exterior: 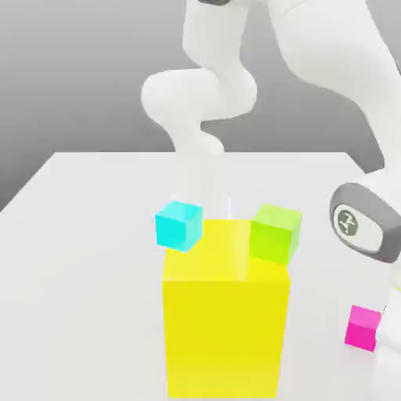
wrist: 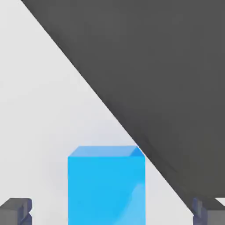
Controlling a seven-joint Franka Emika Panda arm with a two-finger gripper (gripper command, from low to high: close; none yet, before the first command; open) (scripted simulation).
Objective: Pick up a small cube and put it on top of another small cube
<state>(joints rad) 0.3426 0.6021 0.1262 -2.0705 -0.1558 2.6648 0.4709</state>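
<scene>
in the hand view the blue cube [wrist: 106, 184] is sitting on the white table [wrist: 39, 110], squarely between the two dark fingertips [wrist: 16, 210], one to each side of it. the cube is lying straight ahead of the gripper [wrist: 112, 212], centred in the gap, with bare table showing between each of its side faces and the fingertip nearest it. nothing is touching it. its faces are looking square to the line between the fingers, so the pads are facing flat sides rather than corners. being a cube, it has no long axis to line up with.

the fingers are standing wide, as far apart as they go, clearly wider than the cube. they are holding nothing and touching nothing.

the table edge is running slantwise close behind the cube, with dark floor beyond it, so the cube is resting near that edge.

in the exterior view the arm [exterior: 205, 94] is reaching down to the right of the yellow block [exterior: 225, 313]. a cyan cube [exterior: 178, 225] and a green cube [exterior: 275, 233] are standing close behind the block's top edge, and a magenta cube [exterior: 363, 327] is lying well off toward the exterior view's right.

by my reading, the coming move is a short straight descent until the pads are flanking the cube's sides, then a close. no sideways correction looks needed. the risk is nudging the cube toward the edge.
</scene>
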